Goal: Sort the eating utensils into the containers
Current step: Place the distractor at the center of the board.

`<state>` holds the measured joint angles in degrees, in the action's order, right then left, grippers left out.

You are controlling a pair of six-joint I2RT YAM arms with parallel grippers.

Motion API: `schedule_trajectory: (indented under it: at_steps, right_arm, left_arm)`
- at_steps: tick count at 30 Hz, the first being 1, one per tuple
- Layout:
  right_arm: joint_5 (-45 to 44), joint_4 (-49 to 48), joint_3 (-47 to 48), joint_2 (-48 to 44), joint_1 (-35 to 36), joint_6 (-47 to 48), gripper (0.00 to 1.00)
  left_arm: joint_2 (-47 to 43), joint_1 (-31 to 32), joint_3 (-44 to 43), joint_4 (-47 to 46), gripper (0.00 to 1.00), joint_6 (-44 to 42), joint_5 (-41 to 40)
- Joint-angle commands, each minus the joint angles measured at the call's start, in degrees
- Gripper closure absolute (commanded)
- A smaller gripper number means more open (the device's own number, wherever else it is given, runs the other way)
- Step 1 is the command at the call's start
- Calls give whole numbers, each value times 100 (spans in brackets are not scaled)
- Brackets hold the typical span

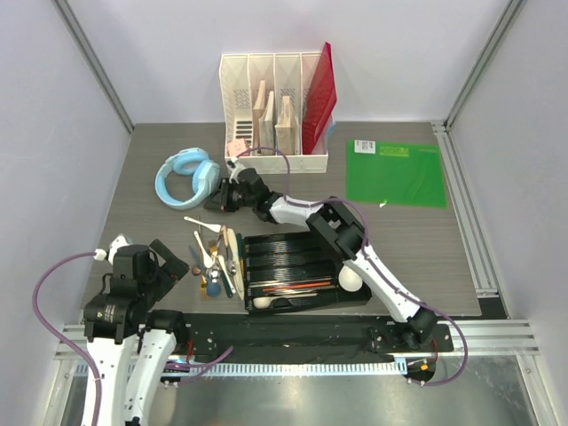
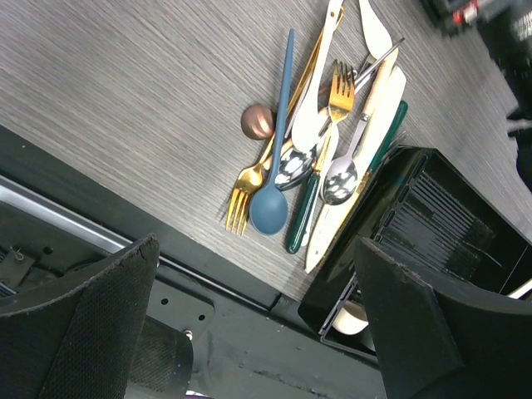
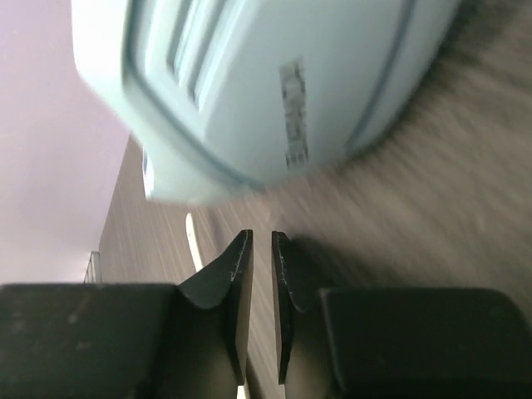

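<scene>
The loose eating utensils (image 1: 215, 256) lie in a pile left of the black cutlery tray (image 1: 306, 240): a blue spoon (image 2: 271, 204), gold forks (image 2: 339, 90), silver spoons, a green-handled piece and white pieces. A white spoon (image 1: 202, 224) lies apart, further back. The tray holds a few long pieces (image 1: 288, 288) and a white soup spoon (image 1: 262, 303) in its near compartments. My left gripper (image 1: 180, 264) is open and empty, raised over the table's near edge (image 2: 258, 332), just left of the pile. My right gripper (image 1: 216, 199) reaches far back-left, jaws nearly together with nothing between them (image 3: 260, 237), next to the light blue headphones (image 3: 274, 83).
A white slotted file organizer (image 1: 275, 111) with wooden boards and a red folder stands at the back. A green mat (image 1: 395, 173) lies at the back right. The headphones (image 1: 186, 175) lie at the back left. A copper spoon's bowl sticks out of the pile.
</scene>
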<state>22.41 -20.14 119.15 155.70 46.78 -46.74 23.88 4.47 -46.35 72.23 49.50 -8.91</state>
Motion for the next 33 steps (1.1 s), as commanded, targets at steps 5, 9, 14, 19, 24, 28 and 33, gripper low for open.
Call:
schedule_trajectory:
  at_steps: [5,9,14,19,24,28,33]
  right_arm:
    - [-211,-271,-1737,-1269,-108,429,99]
    - [-194,-254,-1826,-1200,-205,376,99]
    - [-150,-262,-1082,-770,-284,78,99]
    - [-264,-333,123,89,-284,-660,99]
    - [-334,10,1584,786,-266,-959,99]
    - [-510,-226,1752,980,-275,-1362,99]
    - [-677,-464,1576,1006,-258,-1566,99]
  left_arm:
    - [38,-201,56,-288,1,-203,205]
    - [47,-236,64,-306,1,-203,231]
    - [64,-262,73,-314,1,-238,275]
    - [99,-359,91,-358,2,-300,381]
    - [135,-385,100,-367,1,-309,407]
    - [178,-412,100,-394,2,-344,451]
    - [249,-421,117,-437,1,-432,583]
